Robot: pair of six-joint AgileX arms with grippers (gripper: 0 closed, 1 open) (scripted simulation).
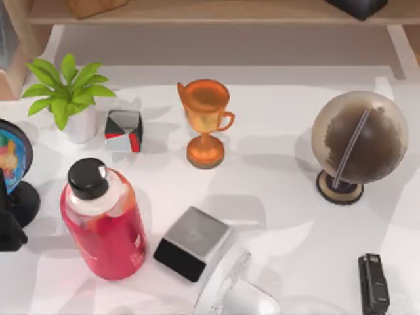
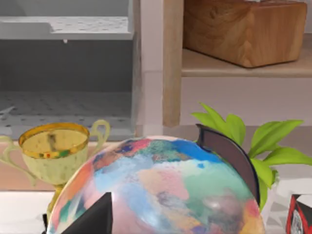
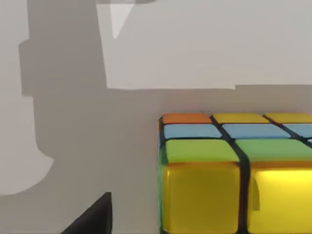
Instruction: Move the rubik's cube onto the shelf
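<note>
Look at your right wrist view first: the rubik's cube (image 3: 234, 170) sits very close under that camera on the white tabletop (image 3: 146, 58), with orange, yellow, blue and green tiles on top and a yellow face toward the lens. A dark sliver at the frame's edge is probably one finger of the right gripper, but you cannot tell how far that gripper is open or whether it has hold of anything. From above, the shelf (image 1: 216, 12) runs along the far edge, well away from the table's clutter, carrying a wooden block (image 1: 95, 6) toward the left and a dark object (image 1: 357, 6) toward the right. Your left arm (image 1: 10, 226) is parked at the left edge of the table, beside a colourful globe (image 1: 12, 154); its wrist view looks over that globe (image 2: 161, 190) toward a gold trophy (image 2: 56, 151) and a leafy plant (image 2: 243, 136), and its jaw state is not readable either. Elsewhere on the table you have an orange trophy (image 1: 205, 121), a red-white-black cube (image 1: 123, 130), a red bottle (image 1: 105, 220), a silver-topped black block (image 1: 192, 243), a brown globe (image 1: 357, 141) and a black stapler (image 1: 373, 283).
</note>
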